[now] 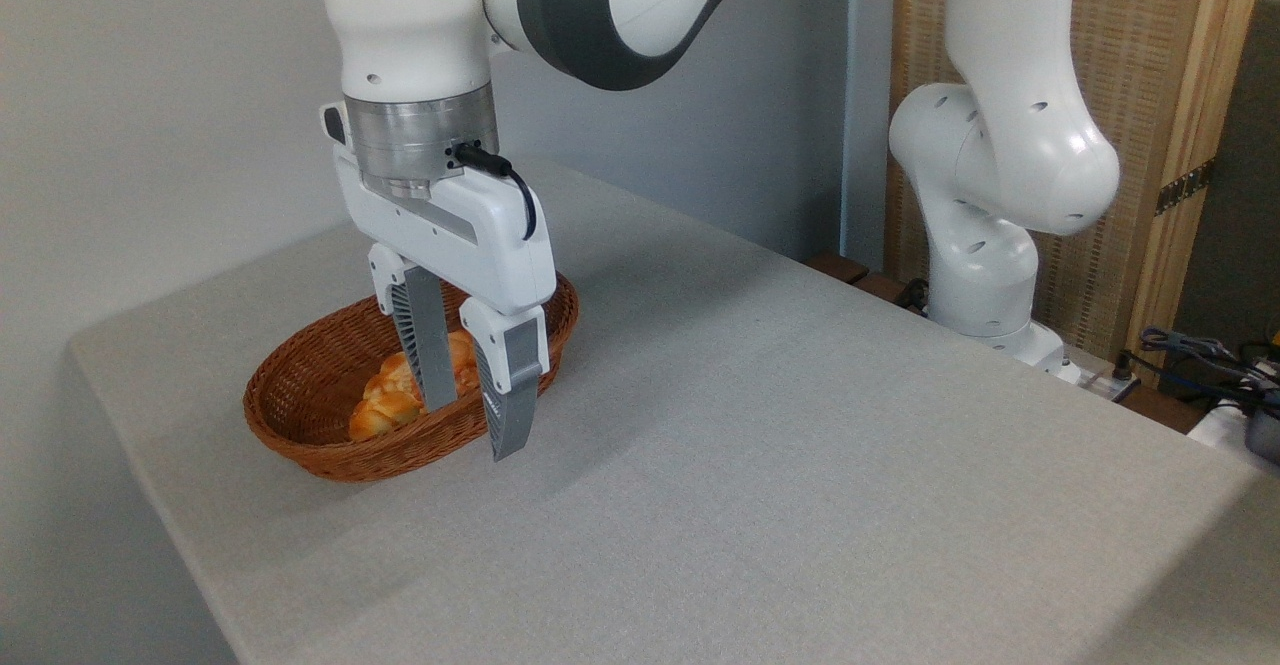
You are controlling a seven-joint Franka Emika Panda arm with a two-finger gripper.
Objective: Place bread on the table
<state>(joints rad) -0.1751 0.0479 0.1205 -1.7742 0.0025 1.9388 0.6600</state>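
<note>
**Gripper over the basket, bread still inside**

I see the bread [462, 353] in the wicker basket [300, 415], partly hidden behind one of the gripper's [470, 430] grey fingers [430, 345] — orange-brown patches show on both sides of it. The jaws stand spread apart, holding nothing, tips down at the basket's near rim. The basket rests on the light grey table [800, 445], toward its left end.
</note>
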